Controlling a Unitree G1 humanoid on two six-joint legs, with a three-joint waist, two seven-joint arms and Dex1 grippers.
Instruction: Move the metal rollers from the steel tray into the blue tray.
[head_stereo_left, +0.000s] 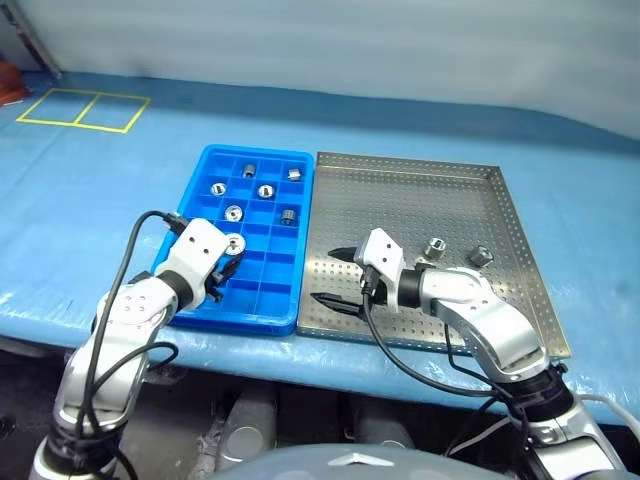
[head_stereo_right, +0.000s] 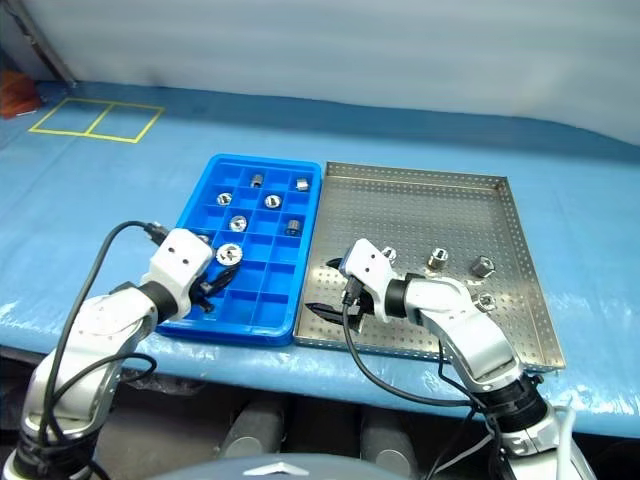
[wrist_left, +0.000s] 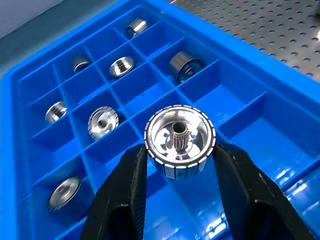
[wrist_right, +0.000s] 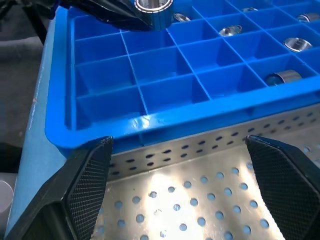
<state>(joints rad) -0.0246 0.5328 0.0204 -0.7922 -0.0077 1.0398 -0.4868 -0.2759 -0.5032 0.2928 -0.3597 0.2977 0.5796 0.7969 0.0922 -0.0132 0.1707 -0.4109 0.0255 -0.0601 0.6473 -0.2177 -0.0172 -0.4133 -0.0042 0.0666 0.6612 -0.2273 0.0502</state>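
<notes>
— What is held over the bright blue plastic compartment tray (head_stereo_left: 205, 165)?

— A shiny silver ribbed roller (wrist_left: 179, 141) with a central hole is clamped between the black fingers of the left pincer (wrist_left: 179, 172), above the tray's near rows. Seven more rollers are seen lying in separate compartments farther back.

— And the right pincer (head_stereo_left: 335, 274)?

— Its fingers are spread wide and empty, low over the perforated steel tray (head_stereo_left: 500, 215), just beside the blue tray's wall. Further rollers are seen on the steel floor. Both trays are set side by side on the blue tabletop (head_stereo_left: 90, 210).
</notes>
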